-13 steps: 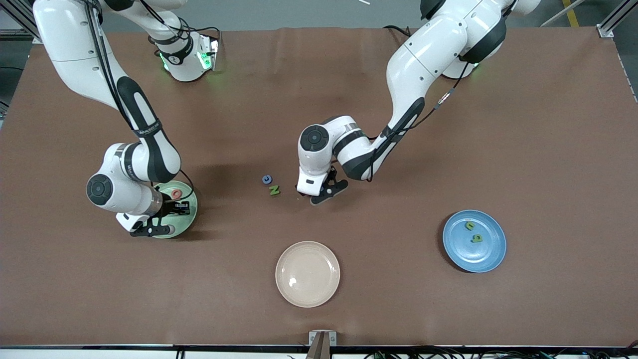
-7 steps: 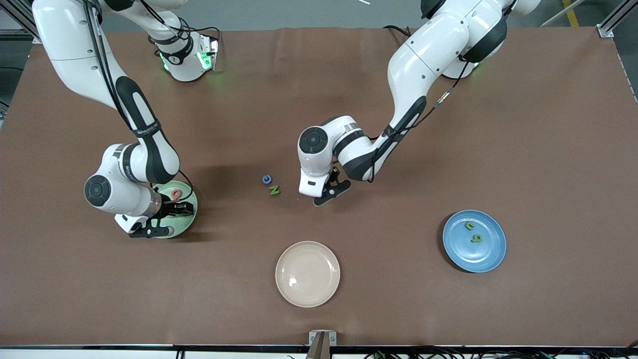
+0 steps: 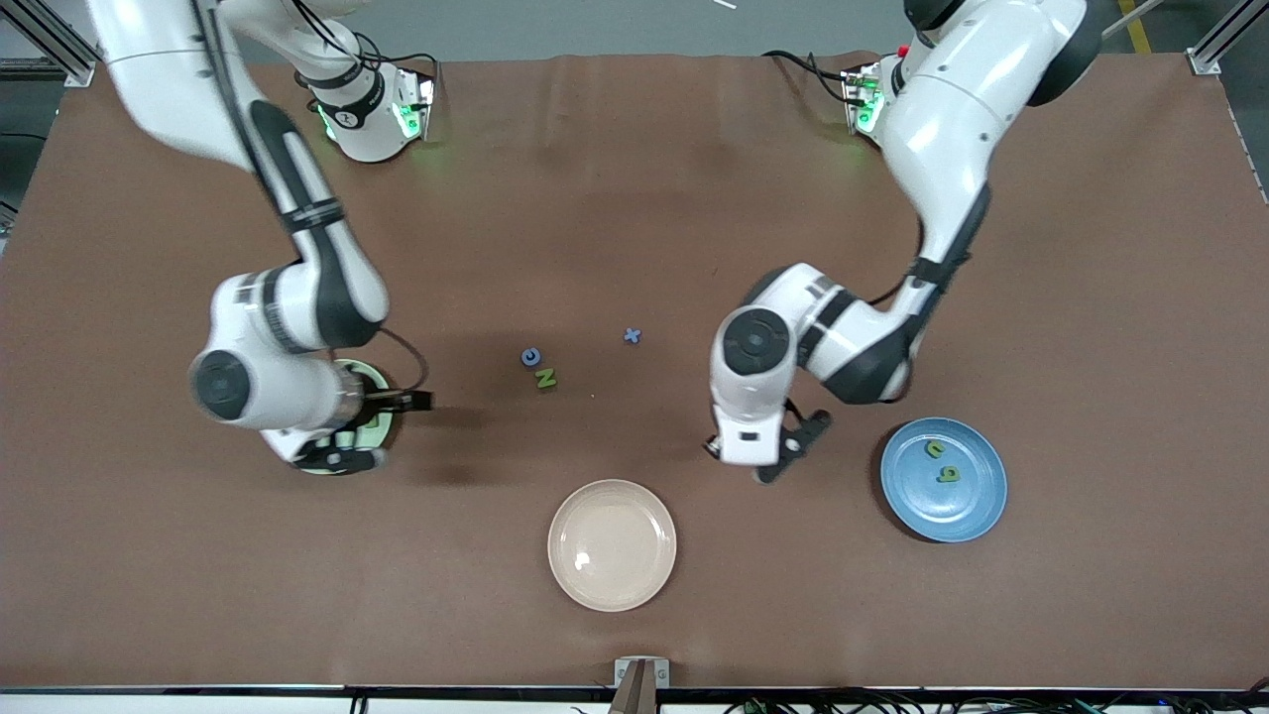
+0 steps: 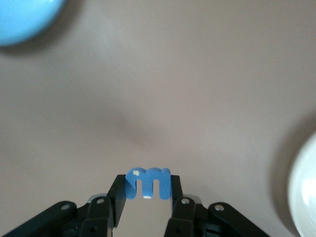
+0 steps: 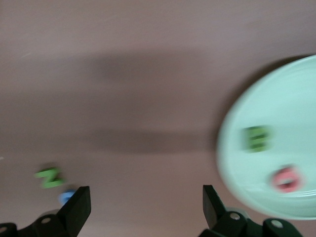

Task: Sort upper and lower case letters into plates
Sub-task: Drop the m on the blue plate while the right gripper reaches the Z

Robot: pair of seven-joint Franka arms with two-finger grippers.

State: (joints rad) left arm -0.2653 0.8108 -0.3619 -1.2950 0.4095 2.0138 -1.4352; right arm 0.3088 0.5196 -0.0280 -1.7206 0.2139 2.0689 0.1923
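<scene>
The left tool [image 4: 148, 195] is gripping a blue m [image 4: 148, 183] over the surface near the blue plate [image 3: 944, 480], which is holding two letters. The right tool [image 5: 143, 207] is gaping wide beside the mint plate [image 5: 276, 163], holding two. Three letters are lying loose mid-surface.

Mint green plate [image 3: 389, 421] mostly hidden under right arm in front view; cut by edge and smeared in right wrist view, green letter [image 5: 256, 138] and pinkish-red letter [image 5: 286, 178] on it unreadable. Blue plate [image 4: 24, 17] and cream plate [image 4: 303, 190] clipped at left wrist view's edges. Two green letters [image 3: 942, 461] on blue plate too small to read. Left gripper's fingertips concealed by wrist in front view.
</scene>
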